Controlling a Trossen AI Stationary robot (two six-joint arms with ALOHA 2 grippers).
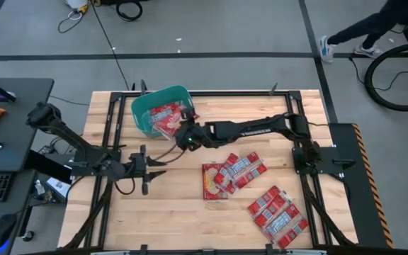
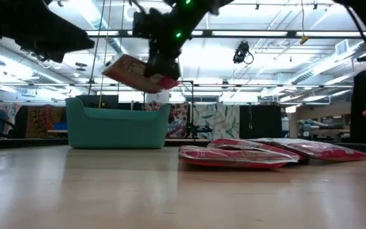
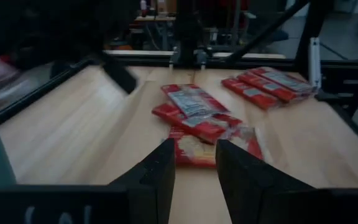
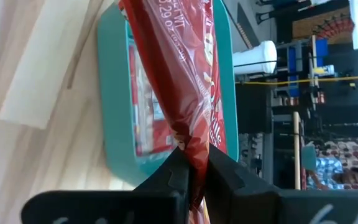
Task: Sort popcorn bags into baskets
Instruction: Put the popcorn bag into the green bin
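Popcorn bags lie in two clusters on the counter [image 1: 154, 227], one [image 1: 232, 173] near the middle and one [image 1: 277, 212] toward 4 o'clock, with more inside the teal basket [image 1: 142, 113] at 11 o'clock. One red bag [image 4: 188, 74] hangs pinched in the right gripper [image 4: 193, 171] jaws just above the basket's rim. The left gripper [image 3: 194, 165] hovers at 8 o'clock, jaws spread and empty.

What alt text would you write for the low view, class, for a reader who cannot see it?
The right gripper holds a red popcorn bag in the air above the rim of a teal tub. More red bags lie piled on the wooden table to the tub's right.
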